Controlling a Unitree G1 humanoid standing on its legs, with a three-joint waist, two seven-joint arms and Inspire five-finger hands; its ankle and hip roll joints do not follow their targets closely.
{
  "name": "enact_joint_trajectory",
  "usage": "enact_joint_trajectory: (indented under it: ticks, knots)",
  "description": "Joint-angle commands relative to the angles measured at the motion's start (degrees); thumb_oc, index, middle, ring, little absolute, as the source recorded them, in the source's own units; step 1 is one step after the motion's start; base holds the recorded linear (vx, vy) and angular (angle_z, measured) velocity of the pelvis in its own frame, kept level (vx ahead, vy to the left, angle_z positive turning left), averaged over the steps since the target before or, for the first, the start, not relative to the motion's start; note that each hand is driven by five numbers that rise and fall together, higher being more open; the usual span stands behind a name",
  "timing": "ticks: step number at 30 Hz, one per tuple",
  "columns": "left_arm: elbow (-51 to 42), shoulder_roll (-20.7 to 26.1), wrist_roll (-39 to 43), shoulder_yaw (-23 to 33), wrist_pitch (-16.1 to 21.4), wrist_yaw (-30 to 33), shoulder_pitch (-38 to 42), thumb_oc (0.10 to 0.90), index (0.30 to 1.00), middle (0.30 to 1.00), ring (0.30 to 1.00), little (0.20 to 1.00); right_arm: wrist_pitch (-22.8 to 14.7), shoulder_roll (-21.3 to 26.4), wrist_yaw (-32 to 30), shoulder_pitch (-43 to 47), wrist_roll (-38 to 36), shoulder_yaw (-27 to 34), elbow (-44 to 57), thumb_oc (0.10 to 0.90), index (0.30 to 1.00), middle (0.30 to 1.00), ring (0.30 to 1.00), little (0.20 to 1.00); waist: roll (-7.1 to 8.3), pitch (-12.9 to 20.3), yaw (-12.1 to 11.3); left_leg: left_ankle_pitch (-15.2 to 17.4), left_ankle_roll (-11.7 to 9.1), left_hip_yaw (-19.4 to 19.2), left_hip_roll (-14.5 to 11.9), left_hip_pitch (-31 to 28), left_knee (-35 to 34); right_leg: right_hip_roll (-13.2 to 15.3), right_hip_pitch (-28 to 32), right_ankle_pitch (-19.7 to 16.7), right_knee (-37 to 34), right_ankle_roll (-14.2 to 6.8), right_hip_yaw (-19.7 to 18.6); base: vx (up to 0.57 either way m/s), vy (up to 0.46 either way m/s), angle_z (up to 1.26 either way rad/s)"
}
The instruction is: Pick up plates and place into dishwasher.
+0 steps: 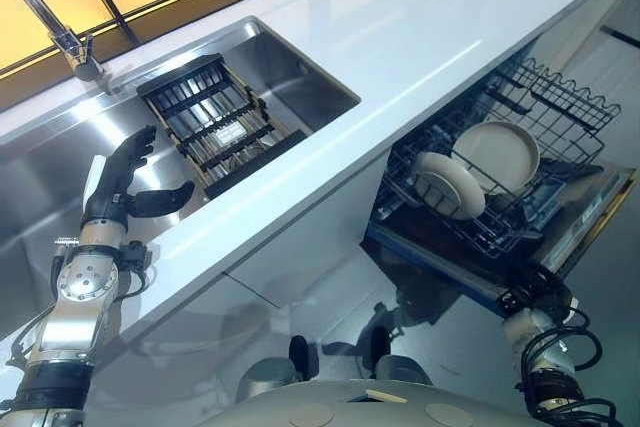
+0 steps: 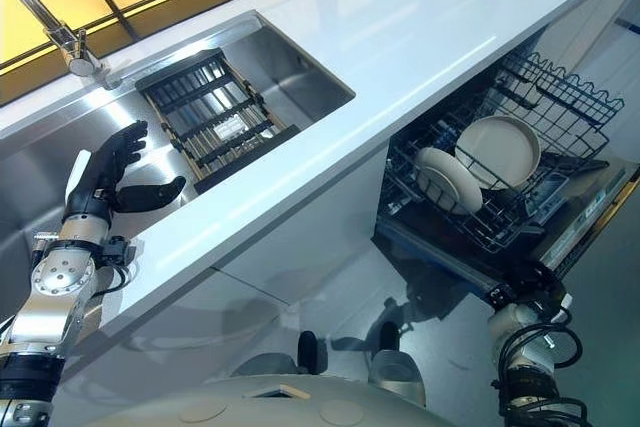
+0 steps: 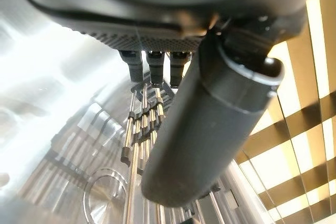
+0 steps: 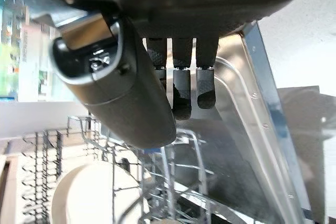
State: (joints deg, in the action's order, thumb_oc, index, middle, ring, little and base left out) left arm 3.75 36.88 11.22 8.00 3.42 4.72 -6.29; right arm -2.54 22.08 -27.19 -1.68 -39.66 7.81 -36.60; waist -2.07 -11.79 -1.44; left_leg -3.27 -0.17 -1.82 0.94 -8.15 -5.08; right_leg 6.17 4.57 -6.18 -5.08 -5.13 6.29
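Your left robot hand (image 1: 125, 182) hangs over the steel sink (image 1: 40, 162), fingers straight and spread, thumb stuck out sideways, holding nothing. It sits just beside the dark slatted rack (image 1: 215, 122) that lies across the basin, without touching it. Your right robot hand (image 2: 525, 292) is low at the front edge of the open dishwasher's wire basket (image 1: 560, 97); from the head you see mostly its wrist, so read it in its own wrist camera, where the fingers (image 4: 184, 85) hang loosely bent with the thumb alongside and nothing between them.

Both plates are already in the basket, standing on edge between the wires. The larger plate (image 1: 500, 154) tilts back with its hollow face turned up toward you. The smaller plate (image 1: 448, 185) stands just in front of it, overlapping its lower rim, and shows you its rounded back. Their flat faces run roughly parallel, one behind the other.

The white desk (image 1: 400, 37) runs between sink and dishwasher. The left wrist camera adds the rack's bars (image 3: 139, 135) close up and a round drain (image 3: 105, 198) in the sink floor. The right wrist camera shows one plate's rim (image 4: 94, 192) beneath the hand.
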Motion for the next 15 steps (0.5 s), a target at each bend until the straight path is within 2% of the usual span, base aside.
enact_joint_trajectory:
  ticks: [1, 7, 10, 15]
  knots:
    - [-2.40, 4.00, 0.23, 0.39, 3.15, 3.11, 6.61, 0.800, 0.900, 0.900, 0.900, 0.900, -0.95, 6.06, 4.37, 6.60, 8.90, -3.07, 3.92, 0.100, 0.300, 0.300, 0.300, 0.200, -0.87, 0.59, -0.94, 2.28, -1.19, 0.62, 0.98, 5.52, 4.78, -2.97, -0.31, 7.36, 6.94, 0.15, 2.72, 0.01, 0.027, 0.11]
    - [-2.86, 3.62, -0.30, -0.32, 2.64, 3.06, 6.75, 0.800, 0.900, 0.900, 0.900, 0.900, 0.13, 7.66, 9.44, 8.15, 16.20, -7.14, 9.05, 0.100, 0.300, 0.300, 0.300, 0.200, -0.71, 0.18, -1.45, 2.23, -1.11, 1.18, 1.08, 5.51, 5.07, -2.80, -0.30, 7.49, 7.54, 0.08, 3.04, 0.03, 0.016, 0.05]
    - [-2.85, 2.97, -1.21, -1.86, 2.14, 3.49, 7.79, 0.800, 0.900, 0.900, 0.900, 0.900, 0.37, 8.69, 11.68, 10.93, 19.91, -10.62, 14.16, 0.100, 0.300, 0.300, 0.300, 0.200, -0.53, -0.18, -2.10, 2.35, -0.93, 1.82, 1.23, 5.58, 5.40, -2.59, -0.51, 7.57, 8.10, 0.01, 3.36, 0.04, 0.027, 0.02]
    - [-2.11, 2.77, -1.54, -3.83, 1.29, 3.54, 10.00, 0.800, 0.900, 0.900, 0.900, 0.900, 2.79, 9.19, 13.95, 18.07, 24.79, -16.41, 18.86, 0.100, 0.300, 0.300, 0.300, 0.200, -0.10, -0.20, -3.22, 2.54, -0.74, 2.82, 1.58, 5.65, 5.86, -2.27, -0.43, 7.58, 8.29, 0.04, 3.74, 0.04, 0.037, 0.09]
